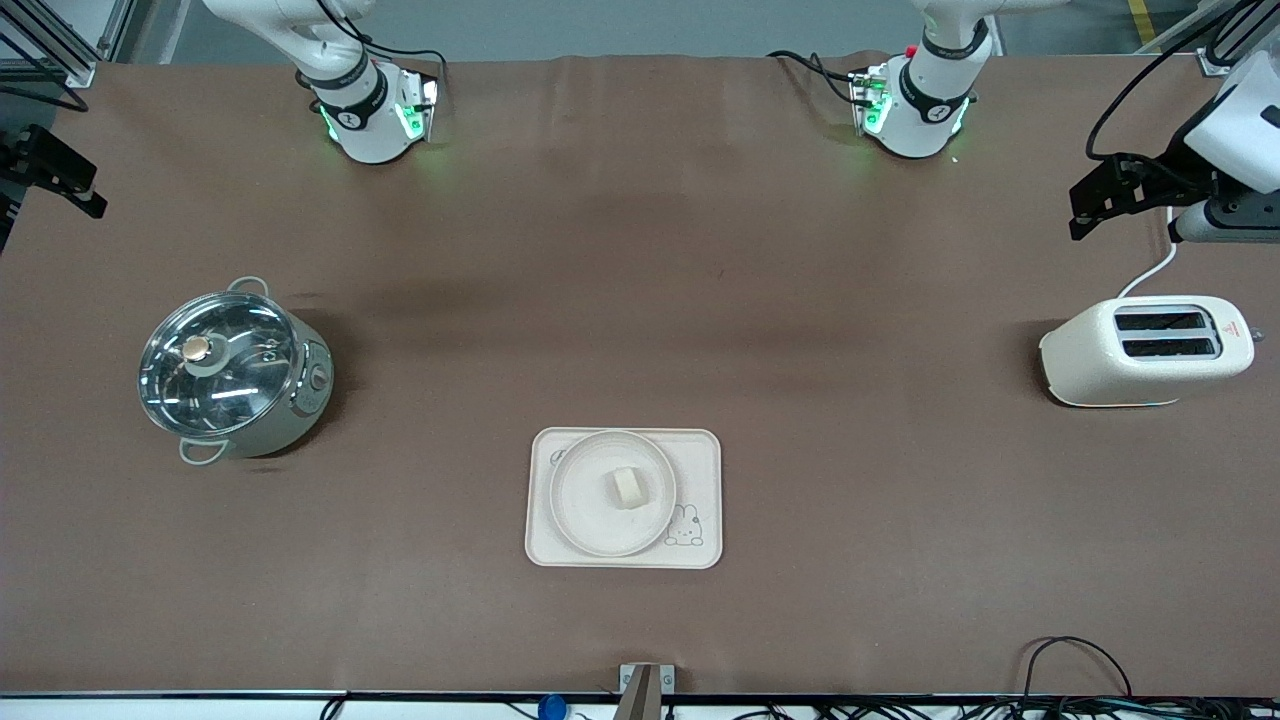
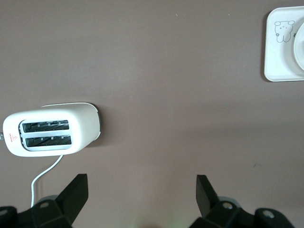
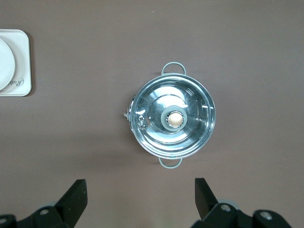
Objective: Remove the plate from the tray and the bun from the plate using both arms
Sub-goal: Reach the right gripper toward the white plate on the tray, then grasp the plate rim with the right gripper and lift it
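Note:
The round cream plate (image 1: 590, 515) lies on the rectangular rabbit tray (image 1: 700, 465), on the part of the table near the front camera. The small pale bun (image 1: 627, 487) rests on the plate, near its middle. My left gripper (image 2: 141, 183) is open and empty, held high over the table by the toaster; it shows at the edge of the front view (image 1: 1090, 205). My right gripper (image 3: 140, 186) (image 1: 75, 190) is open and empty, high over the table by the pot. A corner of the tray (image 2: 278, 57) and the plate's edge (image 2: 300, 47) show in the left wrist view.
A steel pot (image 1: 232, 372) with a glass lid stands toward the right arm's end; it also shows in the right wrist view (image 3: 174, 118). A white two-slot toaster (image 1: 1150, 350) with a cord stands toward the left arm's end, seen too in the left wrist view (image 2: 50, 134).

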### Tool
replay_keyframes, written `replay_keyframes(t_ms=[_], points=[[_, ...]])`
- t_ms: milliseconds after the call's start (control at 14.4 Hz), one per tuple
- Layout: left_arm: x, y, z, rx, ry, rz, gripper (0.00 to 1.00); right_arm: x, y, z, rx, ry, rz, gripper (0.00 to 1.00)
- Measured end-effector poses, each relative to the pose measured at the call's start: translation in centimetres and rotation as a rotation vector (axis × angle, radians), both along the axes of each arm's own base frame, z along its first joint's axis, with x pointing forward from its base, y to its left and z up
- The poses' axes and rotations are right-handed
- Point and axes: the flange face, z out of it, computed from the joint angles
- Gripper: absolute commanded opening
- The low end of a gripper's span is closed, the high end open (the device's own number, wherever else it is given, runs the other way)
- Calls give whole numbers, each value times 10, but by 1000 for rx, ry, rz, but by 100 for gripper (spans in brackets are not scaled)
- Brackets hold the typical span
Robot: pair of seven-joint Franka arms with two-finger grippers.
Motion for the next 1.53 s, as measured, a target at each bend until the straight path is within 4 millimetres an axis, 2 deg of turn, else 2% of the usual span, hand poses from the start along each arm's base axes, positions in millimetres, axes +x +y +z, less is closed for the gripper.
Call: replay_keyframes(t_ms=[486, 694, 833, 903, 1181, 1319, 1528], points=[[1, 3, 5, -2, -12, 5, 100, 2, 2, -3, 10, 4, 3, 100], [3, 5, 3, -2, -7, 10, 100, 19, 27, -27, 81, 34, 39, 100], [4, 5, 2, -3, -7, 10, 100, 47, 58, -64, 118, 48, 75, 100], [4, 5, 2, -3, -7, 10, 100, 65, 79, -89, 140, 55, 86, 100], [5, 6, 2, -3, -6, 10, 100, 126, 171, -213, 228, 64, 100, 100], [6, 6, 0, -3, -2, 10, 100, 142, 218, -273, 306, 65, 90, 100], [9, 6, -5, -4, 6, 10, 100, 150, 288, -352, 422, 79, 43, 100]])
